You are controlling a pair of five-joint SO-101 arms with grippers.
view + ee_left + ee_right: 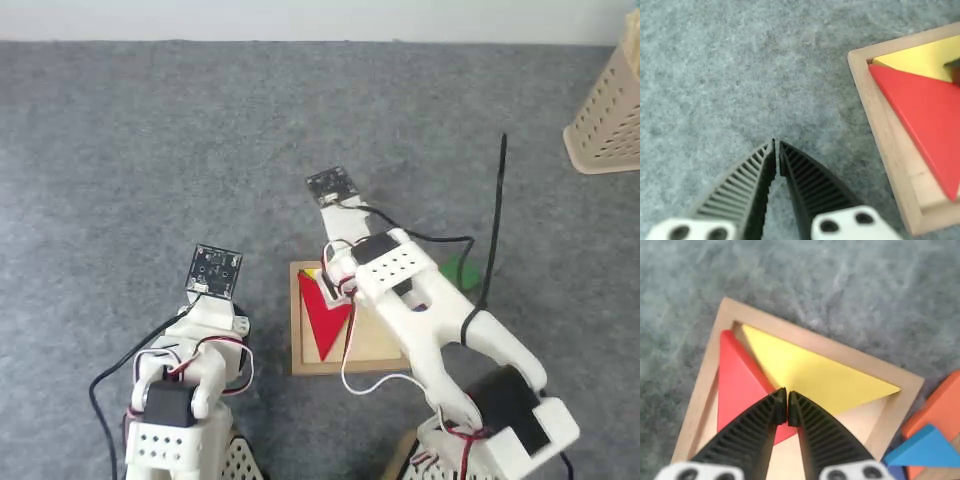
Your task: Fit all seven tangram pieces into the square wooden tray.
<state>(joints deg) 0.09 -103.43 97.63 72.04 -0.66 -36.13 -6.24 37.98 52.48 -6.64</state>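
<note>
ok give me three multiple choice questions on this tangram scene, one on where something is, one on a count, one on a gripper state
1. Where does the large yellow triangle lie?
A) on the carpet outside the tray
B) inside the square wooden tray
C) stacked on a blue piece

2. How many pieces show inside the tray?
A) two
B) four
C) seven

3. What state is the left gripper in?
A) wide open
B) shut on a blue piece
C) shut and empty

Answers:
1 B, the yellow triangle sits within the tray's rim.
2 A, only it and the large red triangle lie there.
3 C, the gripper's fingers meet with nothing between them.
</note>
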